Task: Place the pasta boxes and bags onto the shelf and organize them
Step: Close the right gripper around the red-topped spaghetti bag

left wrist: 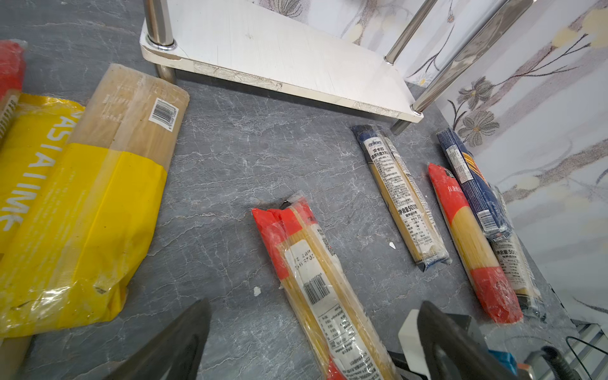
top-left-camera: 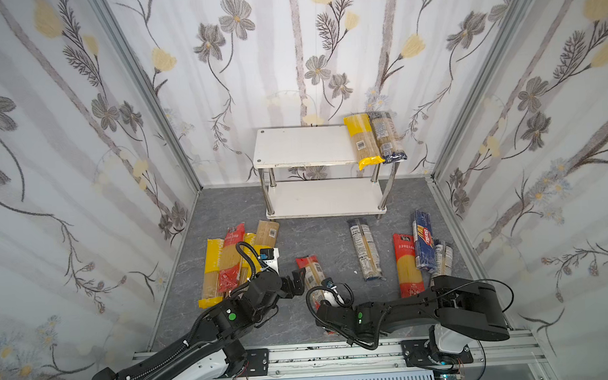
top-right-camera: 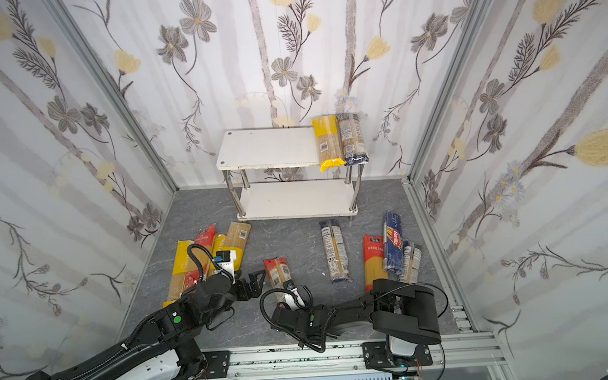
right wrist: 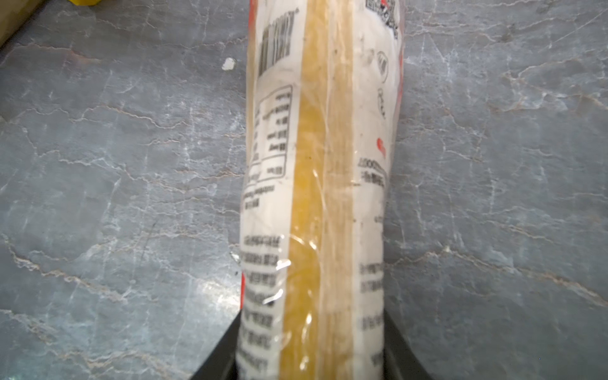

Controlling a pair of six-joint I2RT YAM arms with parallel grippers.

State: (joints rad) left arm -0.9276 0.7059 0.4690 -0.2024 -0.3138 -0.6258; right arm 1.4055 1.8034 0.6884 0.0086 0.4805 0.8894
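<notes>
The shelf stands at the back wall. A yellow-ended bag and a dark blue-ended bag lie side by side on the right of its top board. A red-ended spaghetti bag lies on the floor in the front middle. My right gripper is shut on its near end, a finger pressed to each side. My left gripper hangs open just left of that bag, holding nothing. Several more packs lie on the floor.
A heap of yellow and red bags lies at the left by my left arm. On the right lie a dark blue-ended bag, a red bag, the blue Barilla box and a bag under it. Papered walls close three sides.
</notes>
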